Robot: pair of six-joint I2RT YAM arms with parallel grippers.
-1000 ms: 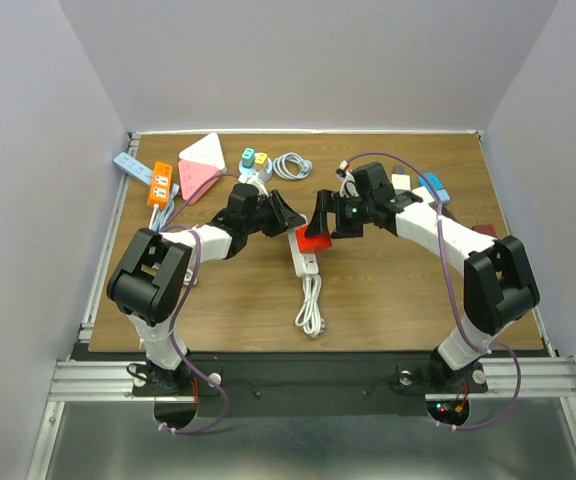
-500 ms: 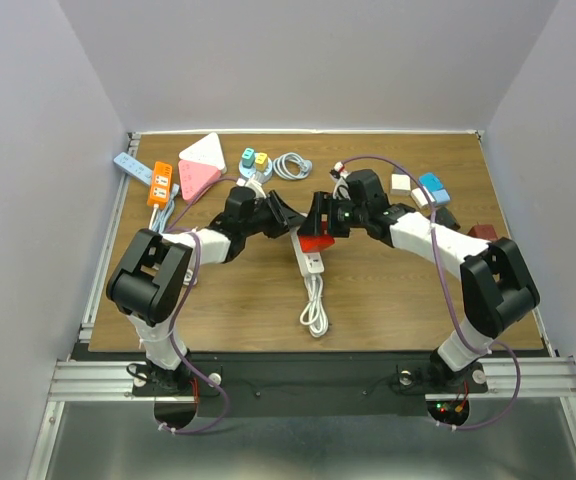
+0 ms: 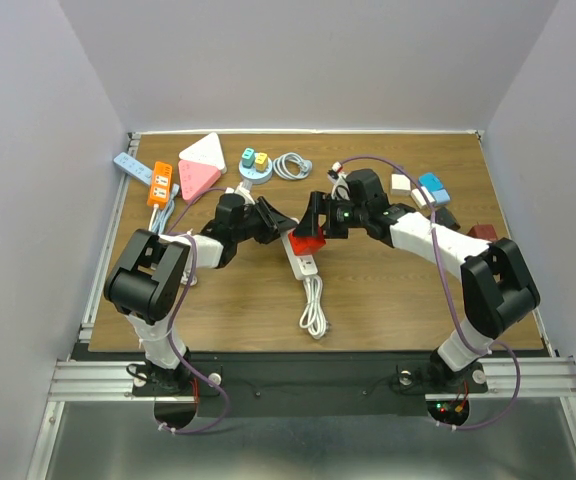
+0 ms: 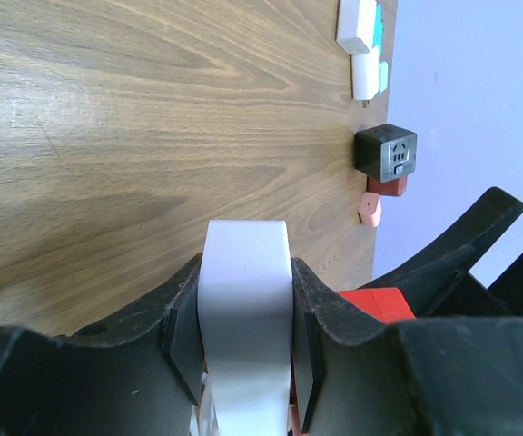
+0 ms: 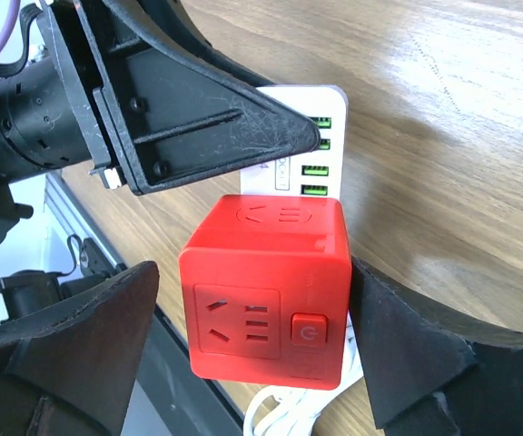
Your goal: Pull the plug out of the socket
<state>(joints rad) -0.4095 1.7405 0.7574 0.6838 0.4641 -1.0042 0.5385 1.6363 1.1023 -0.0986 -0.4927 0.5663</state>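
A red cube plug (image 3: 306, 240) sits plugged into the far end of a white power strip (image 3: 303, 262) at mid-table. My left gripper (image 3: 276, 222) is shut on the strip's end; the left wrist view shows the white strip (image 4: 245, 300) clamped between both pads, with the red cube (image 4: 377, 302) just to the right. My right gripper (image 5: 257, 336) is open and straddles the red cube (image 5: 266, 291). Its right finger touches the cube and its left finger stands a little apart. The strip (image 5: 307, 136) shows behind the cube.
The strip's coiled cord (image 3: 313, 310) lies toward the near edge. At the back left are an orange strip (image 3: 159, 183), a blue strip (image 3: 133, 167), a pink-white triangle (image 3: 201, 165), a coiled cable (image 3: 291, 165). A blue adapter (image 3: 431, 188) and a dark red block (image 3: 483, 232) are at right.
Both grippers, the red cube and the strip's far end have shifted slightly left. The left arm drew back to the left, still holding the strip.
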